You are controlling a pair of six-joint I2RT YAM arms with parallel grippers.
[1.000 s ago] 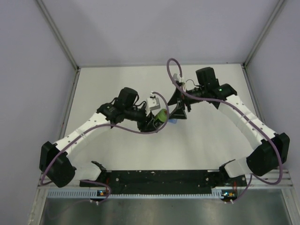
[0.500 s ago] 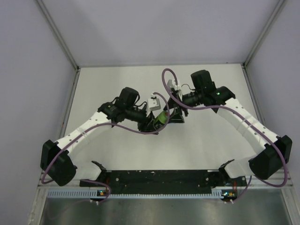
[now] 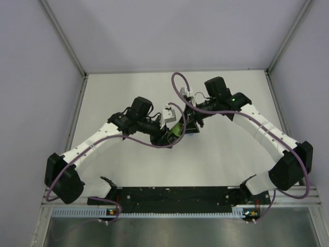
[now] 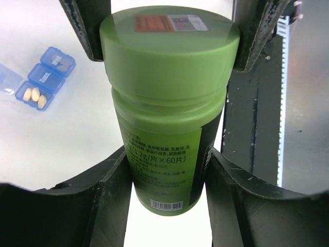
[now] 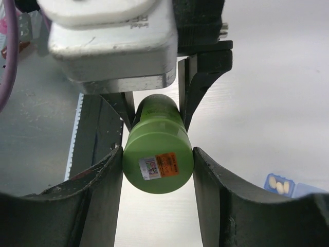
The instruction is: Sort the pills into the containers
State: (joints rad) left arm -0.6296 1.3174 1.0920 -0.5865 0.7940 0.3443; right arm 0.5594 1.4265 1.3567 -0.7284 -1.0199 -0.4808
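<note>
**Right arm closes in on the bottle cap**

Mid-bench, the left tool (image 4: pixel 167 198) is clamped round the body of the green bottle (image 3: pixel 176 129) and holds it off the bench (image 3: pixel 216 164), lying on its side with the cap (image 5: pixel 158 163) pointed at the other arm. In the last second the right arm has edged in a little closer. Its tool (image 5: pixel 158 177) was just beside the bottle then, and now it straddles the cap with a finger on either side. The pads look to be touching the cap's rim or a hair off it, but I cannot tell whether they have actually squeezed.

The blue box (image 4: pixel 38 82) sits on the bench below, apart from the bottle and clear of both arms. One end compartment has its lid flipped open with a few pale pills (image 4: pixel 33 95) inside, and the other two look shut.

To me this reads as the start of unscrewing: one arm braces, the other is set to twist. Until that cap is off no more pills can come out, so most of the sorting seems still ahead.
</note>
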